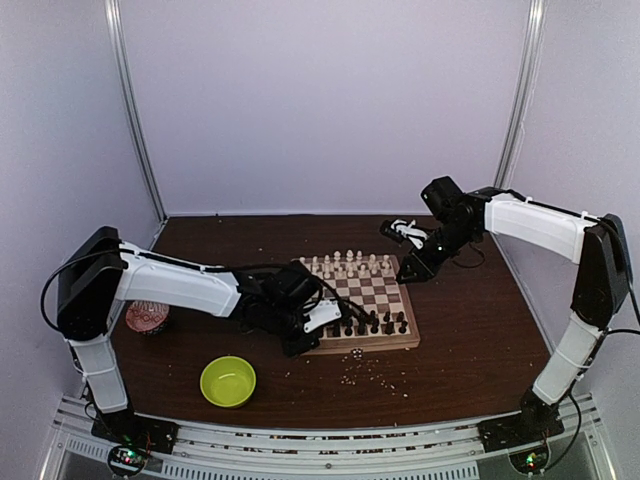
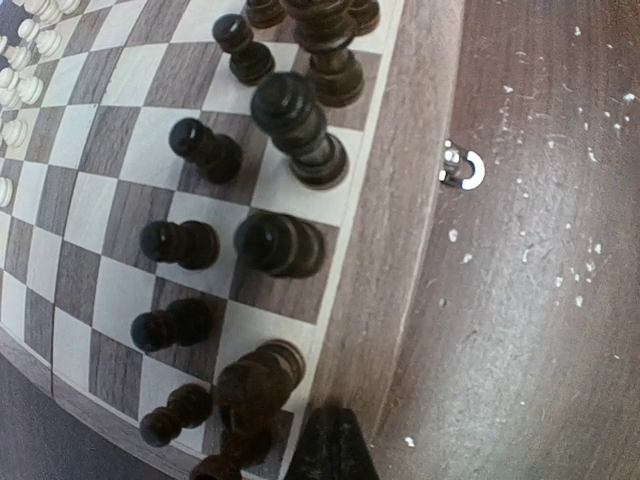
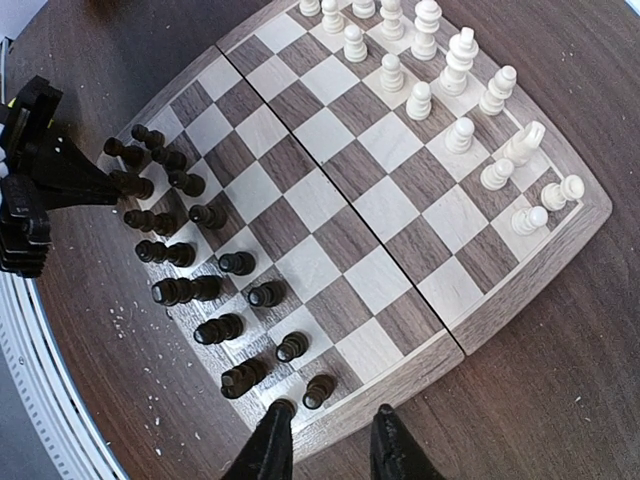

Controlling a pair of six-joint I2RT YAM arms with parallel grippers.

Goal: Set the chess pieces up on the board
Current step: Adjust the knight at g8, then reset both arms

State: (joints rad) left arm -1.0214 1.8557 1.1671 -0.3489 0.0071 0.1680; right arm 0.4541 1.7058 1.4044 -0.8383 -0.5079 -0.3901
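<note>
The dark brown bench (image 1: 500, 330) carries everything. On it, about in the middle, lies the board (image 2: 390, 230), with its checks facing up and a light wooden rim around it.

The left arm (image 1: 180, 285) reaches low across the bench to the near left corner of the board. The right arm (image 1: 540, 225) comes from the right side and bends down toward the far right corner.

A lime-green bowl (image 1: 228, 381) stands on the bench near the front, well apart from the board on its left. A pinkish round thing (image 1: 148, 317) stands behind the left arm and is partly hidden.

The left tool (image 2: 330, 440) is closed and its fingers make one dark point. It is over the near rim at the left corner, just beside the last dark piece. I cannot tell if it touches this piece. The right tool (image 3: 330, 445) is open, with the two fingers apart and nothing between them. It hangs above the right side of the board.

The dark pieces (image 3: 200, 215) stand in two rows on the near side of the board. The pale pieces (image 3: 420, 100) stand in two rows on the far side. The squares between them are bare.

A small metal clasp (image 2: 462, 168) sits on the outer side of the near rim. Pale crumbs (image 1: 365, 375) are scattered on the bench in front of the board.
</note>
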